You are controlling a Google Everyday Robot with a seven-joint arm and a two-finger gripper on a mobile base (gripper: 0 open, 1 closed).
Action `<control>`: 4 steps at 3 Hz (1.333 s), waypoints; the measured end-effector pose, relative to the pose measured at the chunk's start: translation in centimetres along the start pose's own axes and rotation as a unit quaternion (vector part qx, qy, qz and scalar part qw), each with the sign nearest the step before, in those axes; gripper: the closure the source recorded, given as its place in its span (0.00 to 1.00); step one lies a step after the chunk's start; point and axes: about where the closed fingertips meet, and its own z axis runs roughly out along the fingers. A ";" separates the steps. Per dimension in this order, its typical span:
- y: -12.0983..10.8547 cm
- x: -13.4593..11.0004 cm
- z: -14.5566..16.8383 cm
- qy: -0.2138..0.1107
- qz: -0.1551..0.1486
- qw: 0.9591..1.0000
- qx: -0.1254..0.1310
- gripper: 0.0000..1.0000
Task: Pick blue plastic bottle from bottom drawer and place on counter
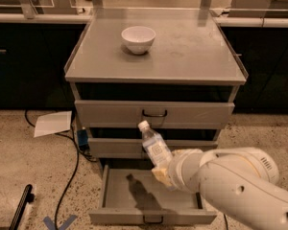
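Observation:
The blue plastic bottle is clear with a white cap and a pale label with a dark square mark. My gripper is shut on its lower end and holds it tilted, cap up and to the left, in front of the middle drawer. The bottle hangs above the open bottom drawer, whose grey tray shows the bottle's shadow. The counter is the grey cabinet top above, well above the bottle. My white arm fills the lower right and hides the drawer's right side.
A white bowl stands on the counter, slightly left of its middle. The top drawer is closed. A white sheet and a black cable lie on the speckled floor at left. Dark cabinets line the back.

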 end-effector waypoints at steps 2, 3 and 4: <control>-2.1 -9.8 -7.9 -0.019 -0.072 0.994 0.085 1.00; -3.4 -13.1 -10.6 -0.040 -0.080 0.989 0.121 1.00; -5.0 -16.2 -12.9 -0.071 -0.076 0.982 0.155 1.00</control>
